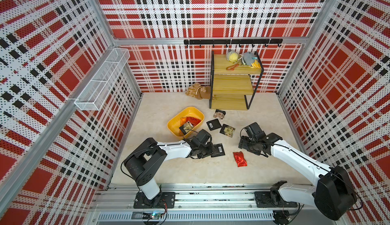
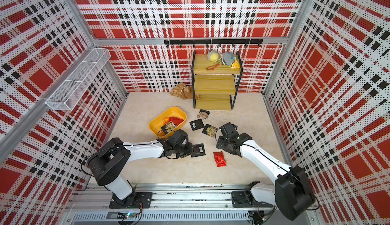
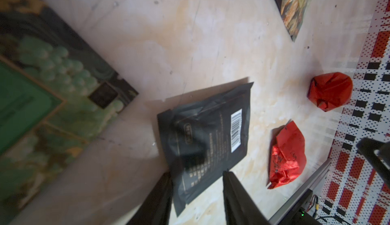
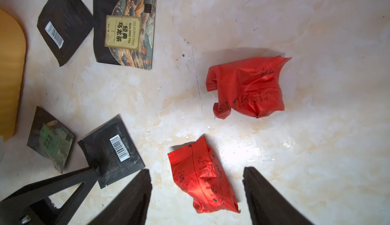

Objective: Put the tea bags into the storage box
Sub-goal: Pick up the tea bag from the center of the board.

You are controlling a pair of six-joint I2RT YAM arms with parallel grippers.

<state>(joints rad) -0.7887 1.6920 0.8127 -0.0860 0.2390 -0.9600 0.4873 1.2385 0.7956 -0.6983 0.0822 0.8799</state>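
Your left gripper [image 3: 198,174] had its jaws on either side of the near end of the black barcode sachet [image 3: 211,129]; whether they pinched it could not be told. Thin and slick, that sachet could, I judged, have slid out or buckled on the lift and dropped short of the storage box [image 1: 176,122], which sat near that wrist with several tea bags [image 1: 191,121] inside. Your right gripper [image 4: 197,169] hung wide open over a crumpled red foil sachet [image 4: 202,179]. The arms were close enough to clash. The pale marbled tabletop [image 1: 168,175] looked smooth, offering little friction. Around it stood plaid perforated walls [image 1: 211,13], with a wooden shelf [image 1: 232,82] at the back.
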